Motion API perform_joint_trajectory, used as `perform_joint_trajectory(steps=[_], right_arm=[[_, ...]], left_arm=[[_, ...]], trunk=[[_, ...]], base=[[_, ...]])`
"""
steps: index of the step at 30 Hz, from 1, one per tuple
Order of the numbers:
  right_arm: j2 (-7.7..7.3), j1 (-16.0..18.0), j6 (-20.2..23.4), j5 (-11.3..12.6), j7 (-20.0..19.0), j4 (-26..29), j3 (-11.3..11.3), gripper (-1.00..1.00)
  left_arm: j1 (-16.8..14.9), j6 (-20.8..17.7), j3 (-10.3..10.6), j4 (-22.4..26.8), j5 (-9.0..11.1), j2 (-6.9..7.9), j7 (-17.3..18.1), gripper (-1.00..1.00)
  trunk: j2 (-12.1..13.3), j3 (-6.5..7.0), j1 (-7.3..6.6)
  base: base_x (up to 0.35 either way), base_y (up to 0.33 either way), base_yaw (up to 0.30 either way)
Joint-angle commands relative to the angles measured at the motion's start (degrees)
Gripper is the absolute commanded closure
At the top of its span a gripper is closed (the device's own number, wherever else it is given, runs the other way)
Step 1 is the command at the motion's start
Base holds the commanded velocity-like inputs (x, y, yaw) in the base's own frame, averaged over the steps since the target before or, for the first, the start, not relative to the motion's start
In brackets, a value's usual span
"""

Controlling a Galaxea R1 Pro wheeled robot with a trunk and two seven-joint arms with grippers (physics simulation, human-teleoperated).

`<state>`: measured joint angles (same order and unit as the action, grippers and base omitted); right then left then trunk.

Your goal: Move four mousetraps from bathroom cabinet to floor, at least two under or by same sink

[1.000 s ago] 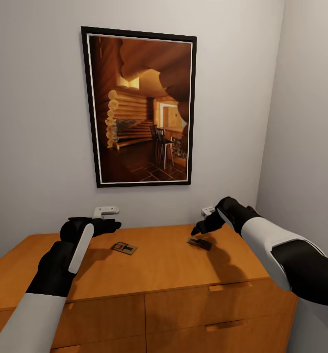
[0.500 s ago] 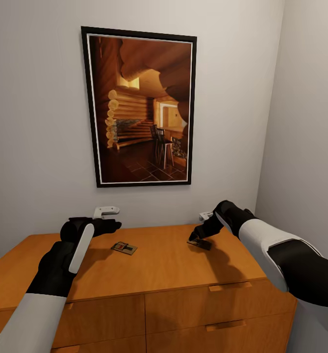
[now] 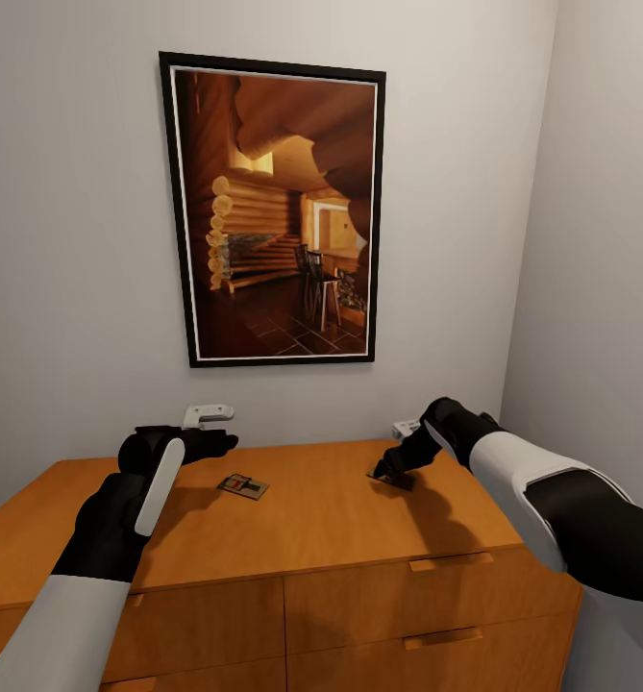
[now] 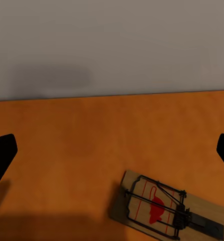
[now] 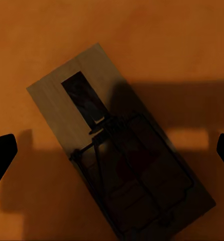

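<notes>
Now we face the cabinet, its orange-brown top across the lower half of the head view, drawer fronts along the bottom edge. Two mousetraps lie flat on that top. One mousetrap sits left of centre; in our left wrist view the same trap lies at the lower right, with a red mark under its dark wire. Our left gripper hangs just above the top, near the back wall and a little left of that trap, fingers spread wide and holding nothing. The other mousetrap lies right of centre. Our right gripper is right over it, jaws apart; in the right wrist view this trap lies diagonally between the two dark fingertips, in shadow. A framed picture of a log interior hangs on the wall above.
</notes>
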<state>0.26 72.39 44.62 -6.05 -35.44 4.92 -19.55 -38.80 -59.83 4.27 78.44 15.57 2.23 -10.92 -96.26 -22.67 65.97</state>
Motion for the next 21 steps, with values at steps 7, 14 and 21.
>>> perform_joint_trajectory(steps=[7, 14, 21], right_arm=[[-0.36, 0.1, 0.0, -0.7, -0.5, -0.1, -0.1, -1.00], [-0.48, 0.1, 0.0, -0.8, -0.5, -0.2, -0.1, -1.00], [-0.53, 0.1, 0.0, -0.9, -0.4, -0.3, -0.2, -1.00]], left_arm=[[0.0, -0.2, 0.1, 0.0, 0.6, 0.05, -0.6, -1.00], [0.0, -0.2, 0.1, 0.0, 0.6, 0.05, -0.6, -1.00], [0.0, -0.2, 0.1, 0.0, 0.6, 0.05, -0.6, -1.00]], trunk=[[0.0, -0.07, 0.00], [0.0, -0.07, 0.00], [0.0, -0.07, 0.00]], base=[[0.000, 0.000, 0.000], [0.000, 0.000, 0.000], [0.000, 0.000, 0.000]])
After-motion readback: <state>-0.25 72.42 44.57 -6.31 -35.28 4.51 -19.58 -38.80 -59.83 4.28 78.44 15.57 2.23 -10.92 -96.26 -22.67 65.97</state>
